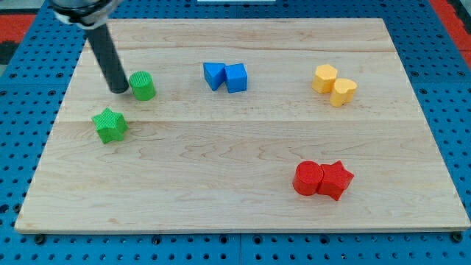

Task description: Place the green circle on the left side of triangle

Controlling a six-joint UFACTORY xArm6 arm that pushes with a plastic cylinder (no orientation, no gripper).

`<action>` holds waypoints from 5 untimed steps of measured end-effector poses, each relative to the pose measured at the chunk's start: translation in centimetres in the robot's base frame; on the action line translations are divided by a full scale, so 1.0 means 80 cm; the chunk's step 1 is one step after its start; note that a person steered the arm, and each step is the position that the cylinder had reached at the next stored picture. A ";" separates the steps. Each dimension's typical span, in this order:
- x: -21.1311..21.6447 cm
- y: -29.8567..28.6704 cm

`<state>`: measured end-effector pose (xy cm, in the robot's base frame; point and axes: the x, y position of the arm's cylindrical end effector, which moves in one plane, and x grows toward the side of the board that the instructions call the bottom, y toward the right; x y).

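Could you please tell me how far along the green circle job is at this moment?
Done: my tip sits right beside the green circle, on its left in the view. In hand: nudging it rightward. Left: nearly all the travel, since bare board separates the circle from the blue triangle, which touches the blue cube.

The wooden board (243, 199) carries green (142, 85), blue (226, 76), yellow (333, 85) and red blocks (322, 179) (mostly paired).
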<state>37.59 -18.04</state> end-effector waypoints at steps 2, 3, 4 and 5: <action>0.003 0.072; 0.021 0.068; 0.021 0.087; 0.047 0.100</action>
